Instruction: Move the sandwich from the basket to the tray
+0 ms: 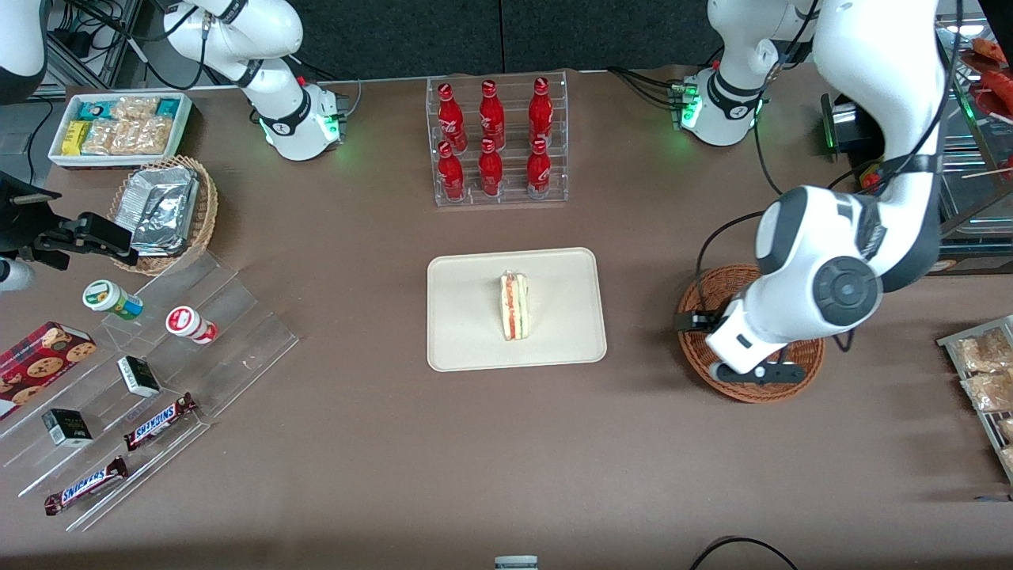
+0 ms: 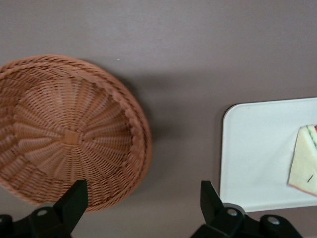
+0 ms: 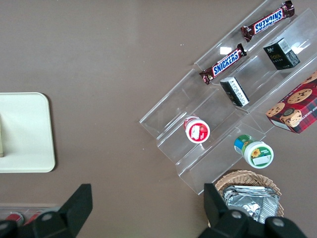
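The sandwich (image 1: 514,305) is a wrapped white-bread wedge standing on its edge in the middle of the cream tray (image 1: 467,348), at the table's centre. The reddish-brown wicker basket (image 1: 712,286) sits beside the tray toward the working arm's end. It holds nothing in the left wrist view, where the basket (image 2: 69,134), the tray (image 2: 257,153) and the sandwich (image 2: 304,163) all show. My left gripper (image 1: 716,348) hangs above the basket's tray-side rim. The gripper (image 2: 143,198) is open with nothing between its fingers, only bare table and basket rim below it.
A clear rack of red bottles (image 1: 498,142) stands farther from the front camera than the tray. Toward the parked arm's end are a stepped acrylic shelf (image 1: 206,332) with snacks, a tan basket of foil packets (image 1: 166,210) and a white bin (image 1: 119,127). Snack packets (image 1: 985,372) lie at the working arm's end.
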Available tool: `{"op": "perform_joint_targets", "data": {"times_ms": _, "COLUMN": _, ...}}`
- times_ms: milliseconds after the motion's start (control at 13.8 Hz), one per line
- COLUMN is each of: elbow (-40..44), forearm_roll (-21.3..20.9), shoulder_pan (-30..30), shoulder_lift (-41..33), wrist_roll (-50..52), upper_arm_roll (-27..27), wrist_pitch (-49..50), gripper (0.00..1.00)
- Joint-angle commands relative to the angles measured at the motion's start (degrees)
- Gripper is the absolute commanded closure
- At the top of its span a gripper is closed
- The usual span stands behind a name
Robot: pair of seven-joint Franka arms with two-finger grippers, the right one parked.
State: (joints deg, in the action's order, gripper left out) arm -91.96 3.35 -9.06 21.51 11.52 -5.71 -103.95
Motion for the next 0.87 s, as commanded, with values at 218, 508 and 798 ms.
{"op": "perform_joint_targets", "data": {"times_ms": 218, "elbow": -7.4, "forearm_roll": 1.0, "shoulder_pan": 6.3, "shoulder_lift": -13.3, "wrist_roll": -11.9, "upper_arm_roll": -0.8, "wrist_pitch": 7.3, "gripper": 0.0}}
{"op": "perform_joint_targets", "data": {"times_ms": 508, "elbow": -7.4, "forearm_roll": 0.8, "shoulder_pan": 9.1, "shoulder_lift": -18.0, "wrist_roll": -14.9, "upper_arm_roll": -0.9, "wrist_pitch": 11.5, "gripper": 0.0}}
{"op": "perform_joint_targets", "data": {"times_ms": 798, "elbow": -6.9, "forearm_roll": -1.1, "shoulder_pan": 11.3, "shoulder_lift": -23.8, "wrist_roll": -15.9, "upper_arm_roll": -0.7, "wrist_pitch": 15.2, "gripper": 0.0}}
